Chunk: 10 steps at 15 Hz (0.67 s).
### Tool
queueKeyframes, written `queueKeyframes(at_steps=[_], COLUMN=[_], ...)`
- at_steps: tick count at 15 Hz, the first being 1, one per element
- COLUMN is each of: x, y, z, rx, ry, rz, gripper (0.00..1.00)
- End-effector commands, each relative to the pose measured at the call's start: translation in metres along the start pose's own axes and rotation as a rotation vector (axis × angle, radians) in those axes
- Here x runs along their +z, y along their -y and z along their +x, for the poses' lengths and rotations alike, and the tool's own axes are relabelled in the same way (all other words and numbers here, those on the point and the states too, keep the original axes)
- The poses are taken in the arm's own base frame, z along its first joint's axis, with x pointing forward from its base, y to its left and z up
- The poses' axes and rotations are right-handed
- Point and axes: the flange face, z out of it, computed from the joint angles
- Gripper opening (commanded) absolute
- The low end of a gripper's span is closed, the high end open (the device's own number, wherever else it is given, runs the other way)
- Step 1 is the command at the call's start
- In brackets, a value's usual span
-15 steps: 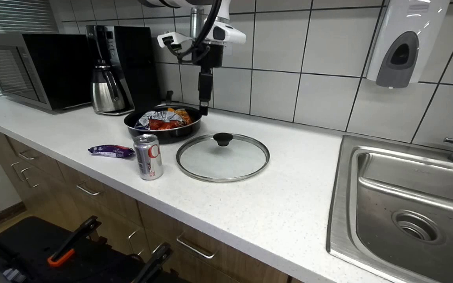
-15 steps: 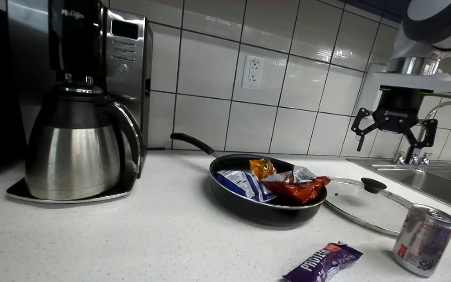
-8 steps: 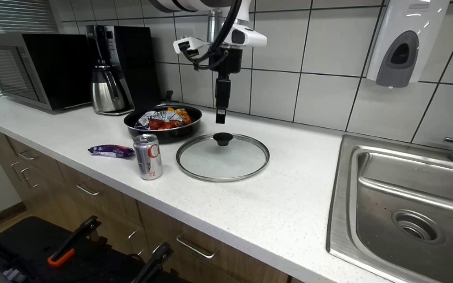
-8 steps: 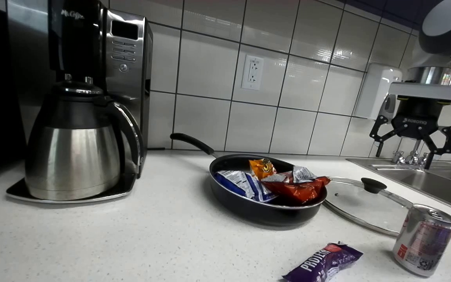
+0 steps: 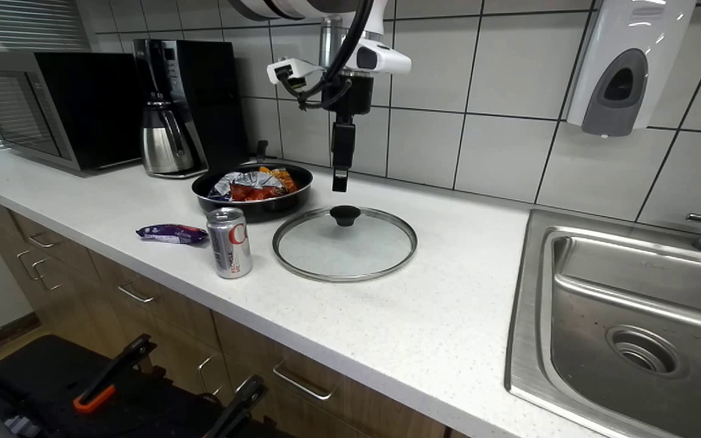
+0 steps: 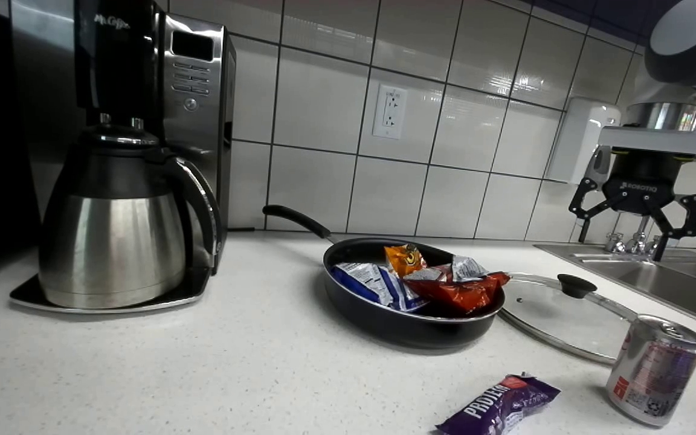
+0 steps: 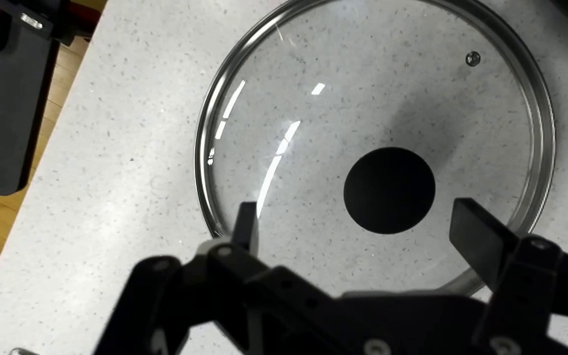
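Flat on the desk (image 5: 448,316), a round glass lid (image 5: 344,255) with a steel rim and a black knob (image 7: 389,190) on top. Above it, the hand (image 6: 620,251), spread wide with nothing in its grip; in the wrist view, the knob in sight between the two fingers (image 7: 476,241), and in an exterior view a visible gap from the fingertips (image 5: 339,182) down to it. Just beside the lid, a dark frying pan (image 6: 408,332) with its handle (image 6: 296,219) toward the tiled wall (image 5: 429,146), and inside it a heap of crinkled snack bags (image 6: 457,293) in blue, orange, red and silver. Near both, by the front edge of the desk, an upright silver can (image 5: 229,246); a little apart from it, a purple wrapper (image 6: 499,405) marked PROTEIN, lying down. Past the pan, a coffee maker (image 6: 194,133) with its steel carafe (image 6: 112,241), then a microwave (image 5: 95,109). Toward the opposite end, well apart from the lid, a steel sink (image 5: 533,304), with a white soap dispenser (image 5: 630,67) on the tiled wall near it.
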Motion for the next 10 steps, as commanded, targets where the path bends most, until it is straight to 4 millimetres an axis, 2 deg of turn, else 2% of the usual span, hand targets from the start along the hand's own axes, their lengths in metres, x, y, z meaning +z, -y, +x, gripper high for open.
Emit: queueKeyframes(at_steps=[1,6,10], x=[0.002,0.004,0.015], y=[0.001,0.012,0.022], z=[0.005,0.013,0.018], rx=[0.000,-0.029,-0.048], ry=[0.005,-0.004,-0.001], rz=[-0.002,0.011,0.000], gripper=[1.00,1.00,1.00])
